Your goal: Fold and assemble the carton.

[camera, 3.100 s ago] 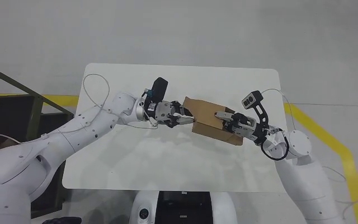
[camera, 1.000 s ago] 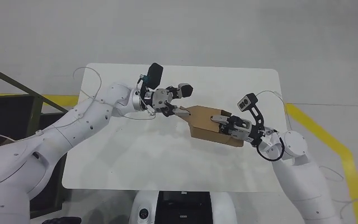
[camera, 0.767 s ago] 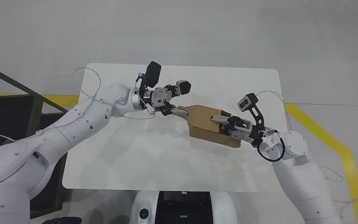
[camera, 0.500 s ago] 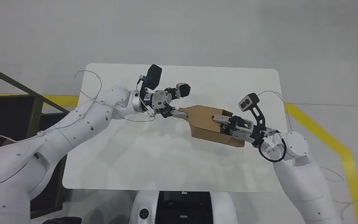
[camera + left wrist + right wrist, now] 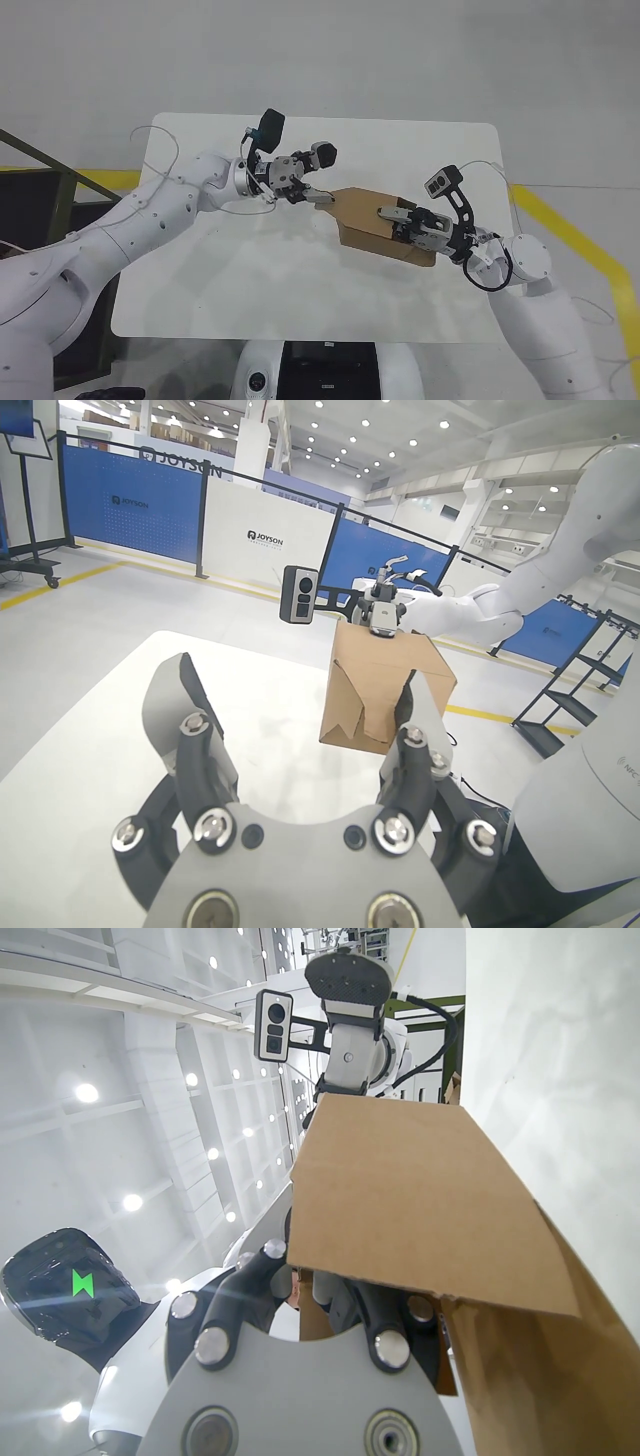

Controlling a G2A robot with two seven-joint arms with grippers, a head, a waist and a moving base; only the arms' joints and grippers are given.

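The carton (image 5: pixel 378 215) is a little right of the middle in the top view. It lies long-ways over the white surface (image 5: pixel 250 290), between my two arms. My right jaws come in from the right side of the frame and are pinched tight on the carton's top edge. From my right wrist I see the carton (image 5: pixel 410 1208) with its brown wall going in between them. My left jaws are spread wide, just up and left of the carton in the top view. One of them sits right by the carton's pointed left end, and I cannot tell if it touches. The other one is up in the air, well apart from the carton. From my left wrist the carton (image 5: pixel 385 680) shows its near end, with flaps folded in and a ragged lower edge. Its bottom hangs well over the surface. The carton is well apart from the far and near edges of the surface, and nearer to the right edge. There is lots of bare white room at the left and along the lower part of the frame.
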